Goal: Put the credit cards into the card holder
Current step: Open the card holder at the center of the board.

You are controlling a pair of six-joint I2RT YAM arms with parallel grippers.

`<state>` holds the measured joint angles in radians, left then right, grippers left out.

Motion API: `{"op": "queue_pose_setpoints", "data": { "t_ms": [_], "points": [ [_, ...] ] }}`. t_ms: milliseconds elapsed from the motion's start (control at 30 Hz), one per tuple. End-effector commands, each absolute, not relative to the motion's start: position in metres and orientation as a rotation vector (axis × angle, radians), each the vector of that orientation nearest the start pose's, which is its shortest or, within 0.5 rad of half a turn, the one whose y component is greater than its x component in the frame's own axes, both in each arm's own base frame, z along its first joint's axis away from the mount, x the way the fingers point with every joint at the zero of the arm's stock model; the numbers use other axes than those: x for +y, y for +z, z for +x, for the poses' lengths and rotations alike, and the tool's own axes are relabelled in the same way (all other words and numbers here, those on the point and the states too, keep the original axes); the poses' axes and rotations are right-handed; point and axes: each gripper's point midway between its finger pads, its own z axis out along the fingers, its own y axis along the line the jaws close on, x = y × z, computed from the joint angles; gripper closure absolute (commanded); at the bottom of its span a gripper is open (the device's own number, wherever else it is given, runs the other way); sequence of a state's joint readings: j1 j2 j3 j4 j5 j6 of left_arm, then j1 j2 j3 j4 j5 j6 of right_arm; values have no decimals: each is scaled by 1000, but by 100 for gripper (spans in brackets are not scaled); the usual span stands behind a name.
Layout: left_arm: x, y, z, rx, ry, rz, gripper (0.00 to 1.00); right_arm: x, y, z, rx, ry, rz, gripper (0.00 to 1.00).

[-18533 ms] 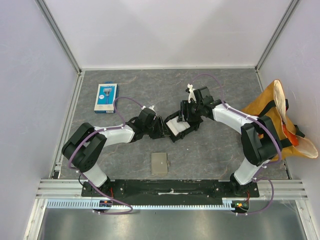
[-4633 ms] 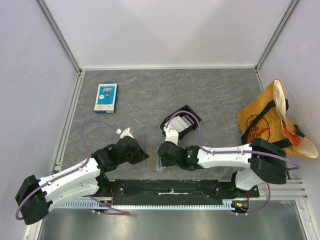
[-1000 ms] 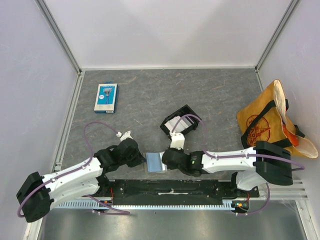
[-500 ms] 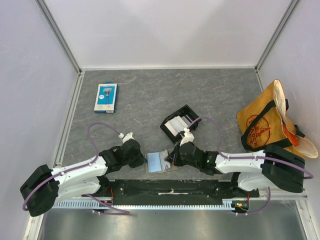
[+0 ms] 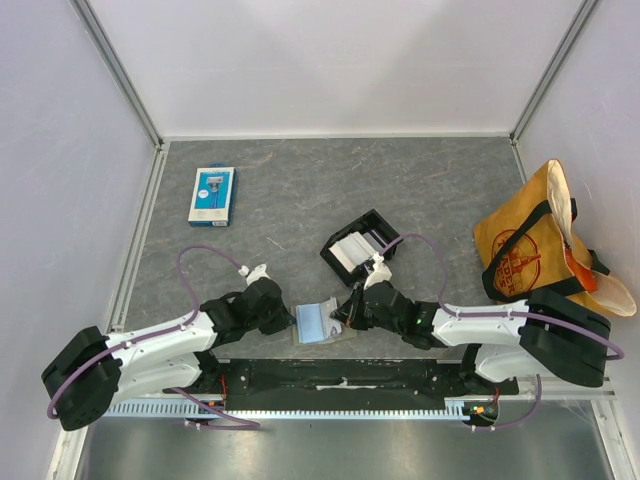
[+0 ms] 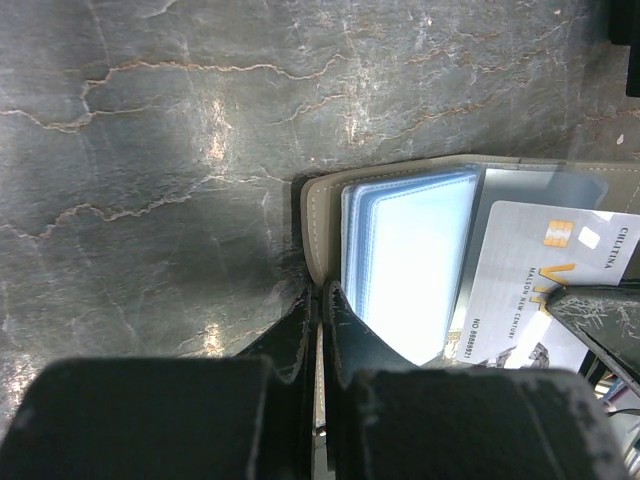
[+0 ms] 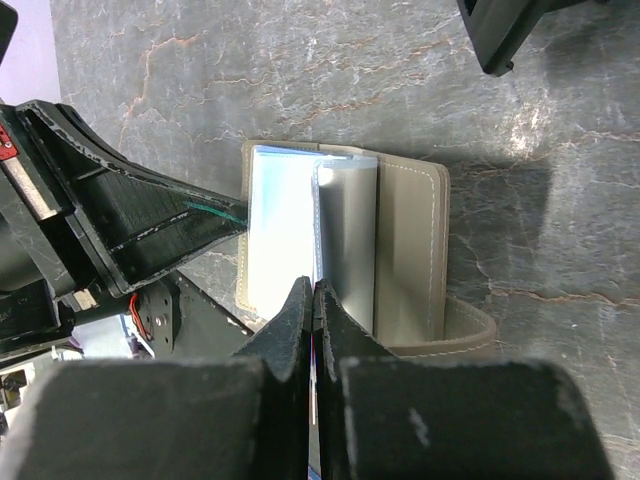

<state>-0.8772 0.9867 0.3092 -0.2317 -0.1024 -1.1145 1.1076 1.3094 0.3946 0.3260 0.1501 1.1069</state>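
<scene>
Left wrist view: card holder [image 6: 322, 205] lies open on the table [image 6: 150, 150], between the two grippers.
Left gripper [image 6: 318, 300] pinches the holder's tan cover; right gripper [image 7: 314, 296] is clamped edge-on around a white credit card [image 6: 525, 265] at the clear pockets [image 6: 400, 250]. The card likely handles light, stiff and slick, so grip its trailing edge firmly; the pocket film looks floppy.

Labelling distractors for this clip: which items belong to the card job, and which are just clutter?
Job:
- card holder, cover pinched by left gripper
- card in right gripper
- spare cards in black tray

Clutter:
- blue-and-white pack
- orange tote bag
</scene>
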Motion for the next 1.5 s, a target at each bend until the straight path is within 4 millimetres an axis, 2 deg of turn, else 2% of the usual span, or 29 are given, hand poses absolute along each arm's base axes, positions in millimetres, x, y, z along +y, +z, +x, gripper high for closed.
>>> {"op": "queue_pose_setpoints", "data": {
  "t_ms": [0, 400, 633, 867, 1033, 1267, 1467],
  "points": [
    [-190, 7, 139, 2610, -612, -367, 98, 312, 60, 151, 2340, 1054, 113, 100],
    [-190, 7, 138, 2612, -614, -351, 98, 314, 39, 146, 2405, 1021, 97, 100],
    [-191, 5, 139, 2615, -615, -354, 98, 325, 39, 141, 2397, 1114, 86, 100],
    [-194, 4, 138, 2623, -622, -351, 98, 323, 29, 140, 2425, 1087, 102, 100],
    [-194, 4, 138, 2626, -626, -347, 98, 321, 32, 147, 2384, 1072, 115, 100],
    [-191, 0, 132, 2633, -636, -346, 98, 306, 39, 166, 2326, 951, 138, 100],
    [-191, 0, 131, 2630, -650, -350, 98, 319, 27, 157, 2387, 998, 98, 100]
  ]
}}
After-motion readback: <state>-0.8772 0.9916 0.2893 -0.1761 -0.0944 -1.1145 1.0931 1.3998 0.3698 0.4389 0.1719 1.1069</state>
